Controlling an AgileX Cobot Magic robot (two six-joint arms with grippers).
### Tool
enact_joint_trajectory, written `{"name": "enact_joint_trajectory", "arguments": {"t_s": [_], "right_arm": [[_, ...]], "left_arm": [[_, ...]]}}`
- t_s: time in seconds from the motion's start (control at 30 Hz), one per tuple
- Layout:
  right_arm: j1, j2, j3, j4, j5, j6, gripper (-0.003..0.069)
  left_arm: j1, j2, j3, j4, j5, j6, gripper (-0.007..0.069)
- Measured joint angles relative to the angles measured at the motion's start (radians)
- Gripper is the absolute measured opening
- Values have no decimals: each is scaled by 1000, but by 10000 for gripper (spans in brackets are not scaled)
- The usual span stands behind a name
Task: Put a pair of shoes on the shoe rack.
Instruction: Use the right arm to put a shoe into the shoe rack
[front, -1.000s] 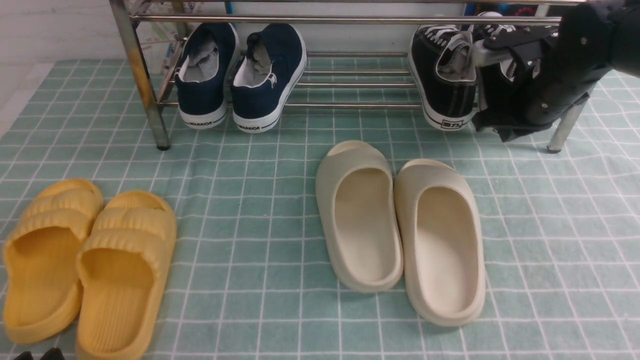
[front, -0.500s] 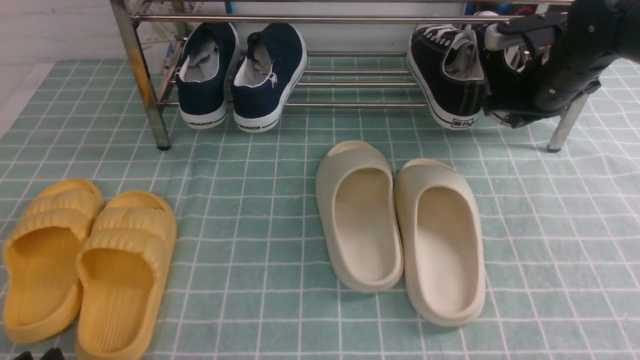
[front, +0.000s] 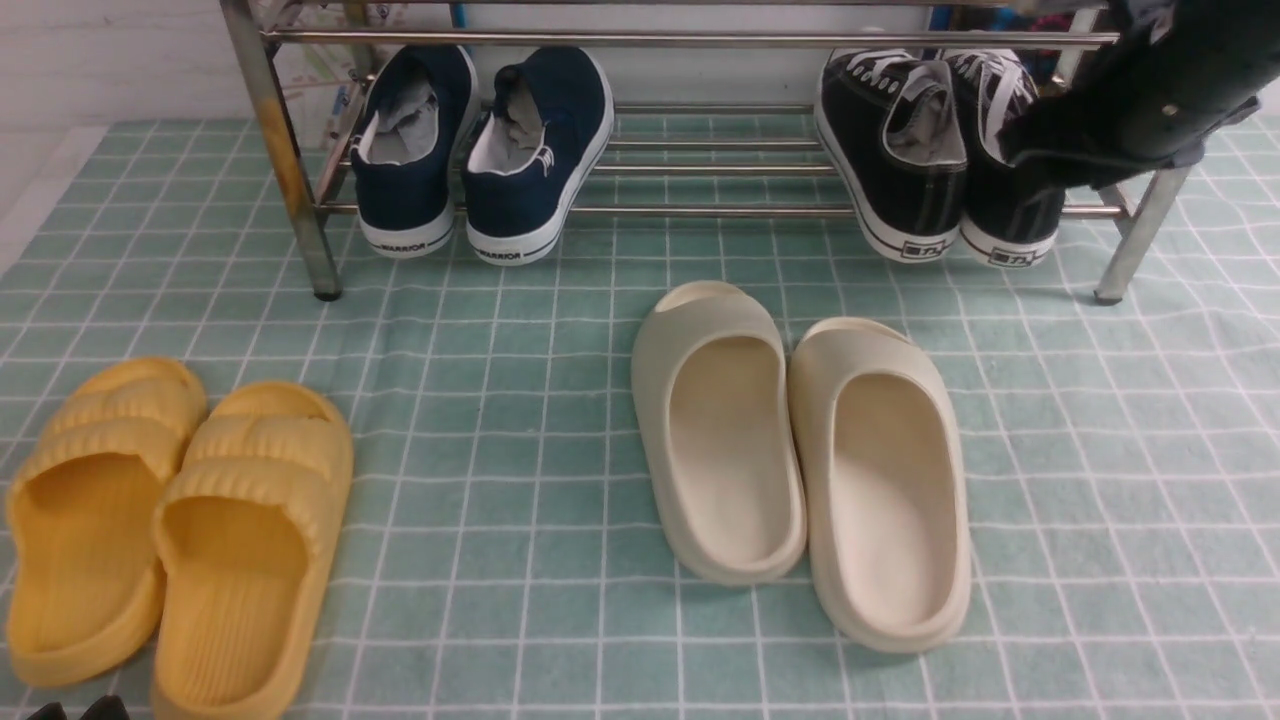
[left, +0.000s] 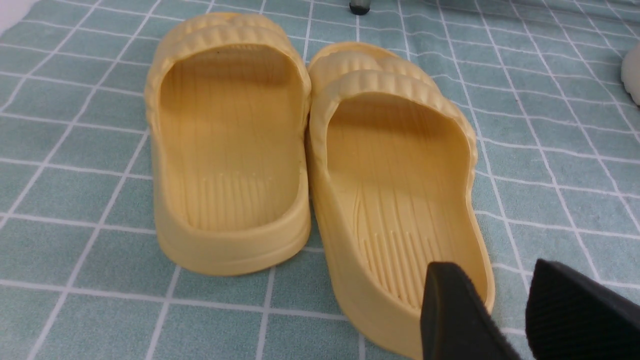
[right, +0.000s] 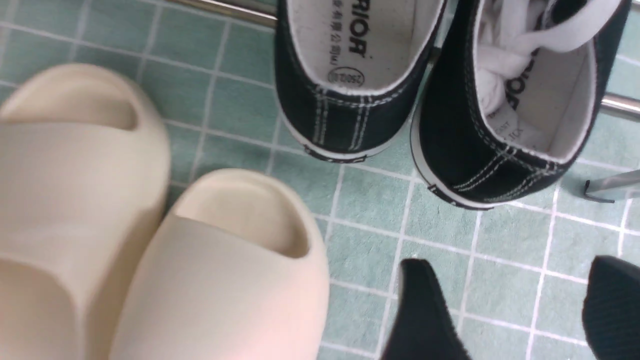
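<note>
Right arm (front: 1140, 110) overlaps 1 black sneaker (front: 1010, 215); right pincer (right: 510, 270), left pincer (left: 492, 272) parted, empty.

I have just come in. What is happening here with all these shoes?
A two-armed robot is putting shoes away. Both black sneakers sit side by side on the shoe rack, heels outward, at its right end. The right pincer hangs open and empty near their heels. The left pincer, open too, hovers at the heel end of the yellow slippers. The cream slippers lie in front of the rack.
</note>
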Motion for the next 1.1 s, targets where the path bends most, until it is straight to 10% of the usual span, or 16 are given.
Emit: {"name": "enact_joint_trajectory", "arguments": {"t_s": [0.47, 1.1], "right_arm": [[0, -381, 367, 9, -134, -38, 1], [-18, -11, 339, 2, -390, -30, -4]], "left_arm": [[0, 0, 0, 0, 0, 0, 239], [0, 0, 0, 0, 0, 0, 239]]}}
